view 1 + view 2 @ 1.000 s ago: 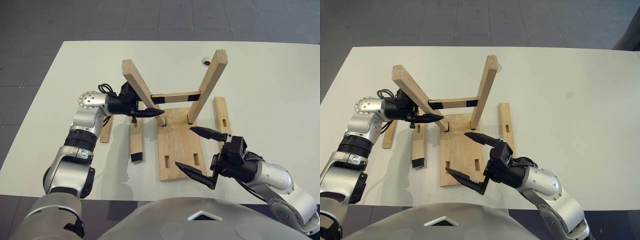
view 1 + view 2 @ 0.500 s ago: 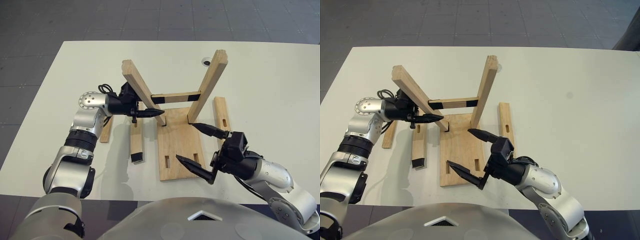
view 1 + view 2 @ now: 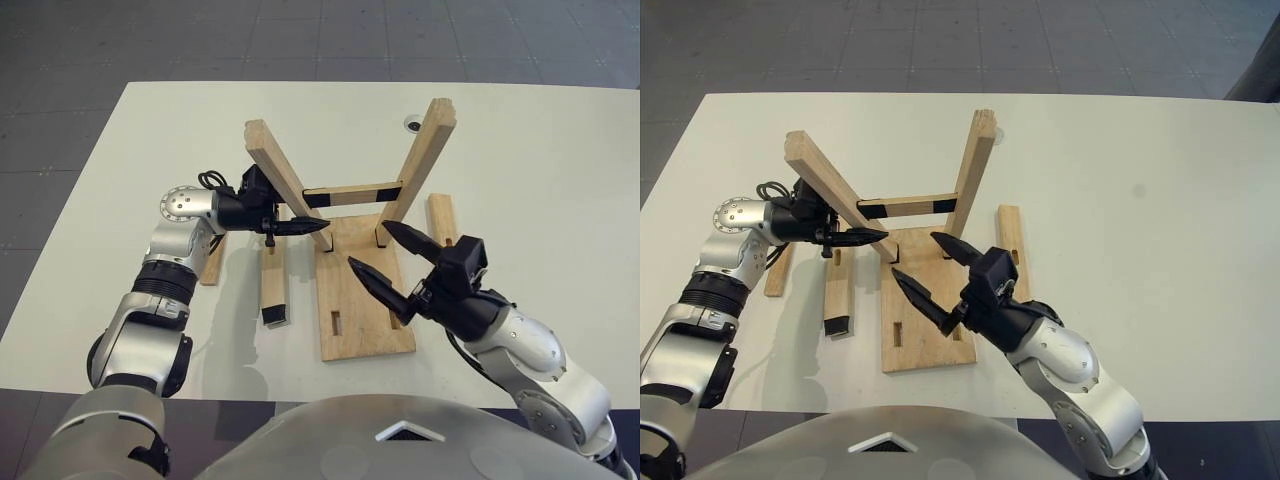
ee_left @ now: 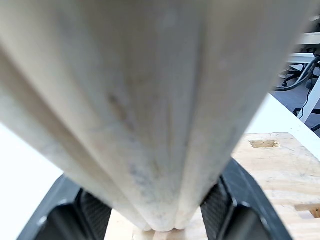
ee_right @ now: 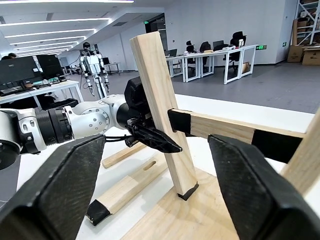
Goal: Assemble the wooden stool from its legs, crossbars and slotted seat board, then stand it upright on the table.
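Two legs, the left leg (image 3: 275,165) and the right leg (image 3: 420,160), stand in the far slots of the seat board (image 3: 370,335), which lies flat on the tabletop (image 3: 540,200) close to the middle of its near edge; a crossbar (image 3: 352,194) with black ends joins them; left gripper (image 3: 322,227) clenched on the left leg, low down near the board; right gripper (image 3: 368,243) part open, hovering over the board; loose pieces flat on the tabletop: black-tipped leg (image 3: 272,285) just left of the board, short bar (image 3: 211,262) farther toward the left edge, slotted bar (image 3: 441,225) just right of the board
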Robot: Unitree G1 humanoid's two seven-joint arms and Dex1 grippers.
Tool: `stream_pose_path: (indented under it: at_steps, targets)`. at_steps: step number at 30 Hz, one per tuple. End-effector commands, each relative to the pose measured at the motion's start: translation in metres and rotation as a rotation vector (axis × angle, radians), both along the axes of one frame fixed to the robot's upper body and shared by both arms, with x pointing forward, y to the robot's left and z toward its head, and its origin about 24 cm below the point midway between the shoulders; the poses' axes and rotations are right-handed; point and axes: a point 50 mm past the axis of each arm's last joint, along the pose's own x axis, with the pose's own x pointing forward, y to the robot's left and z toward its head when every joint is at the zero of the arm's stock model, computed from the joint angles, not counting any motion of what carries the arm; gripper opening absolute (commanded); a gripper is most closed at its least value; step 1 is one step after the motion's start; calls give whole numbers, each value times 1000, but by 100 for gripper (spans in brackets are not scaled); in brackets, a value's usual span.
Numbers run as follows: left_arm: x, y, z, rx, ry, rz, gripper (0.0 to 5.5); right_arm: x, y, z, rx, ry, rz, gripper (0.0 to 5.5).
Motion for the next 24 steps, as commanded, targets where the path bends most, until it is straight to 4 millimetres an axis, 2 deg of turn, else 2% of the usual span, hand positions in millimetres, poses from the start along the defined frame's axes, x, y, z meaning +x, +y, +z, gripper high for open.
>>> stream_pose_path:
  at_steps: [1, 5, 10, 13, 15, 16, 18, 21, 22, 24]
  targets:
    - [-128, 7, -157, 627, 559, -86, 210, 14, 36, 10, -51, -80, -110, 292]
    - [-130, 6, -157, 623, 560, -83, 210, 30, 54, 18, -45, -120, -167, 225]
    - [-129, 5, -157, 622, 559, -86, 210, 62, 66, 27, -76, -87, -354, 225]
    - [-129, 5, -157, 621, 562, -84, 210, 81, 74, 21, -189, 25, -464, 225]
    - [-129, 5, -157, 619, 561, -84, 210, 89, 77, 20, -229, 54, -477, 225]
    - [-130, 5, -157, 618, 561, -84, 210, 94, 77, 29, -220, 13, -496, 225]
    - [-131, 6, -157, 617, 562, -84, 210, 98, 75, 64, -123, -106, -545, 225]
    - [-132, 6, -157, 613, 566, -83, 210, 96, 68, 102, -26, -259, -621, 225]
    - [-133, 6, -157, 612, 566, -84, 210, 95, 67, 108, -9, -284, -634, 225]
    - [-134, 5, -158, 611, 569, -85, 210, 99, 72, 91, -48, -186, -599, 225]
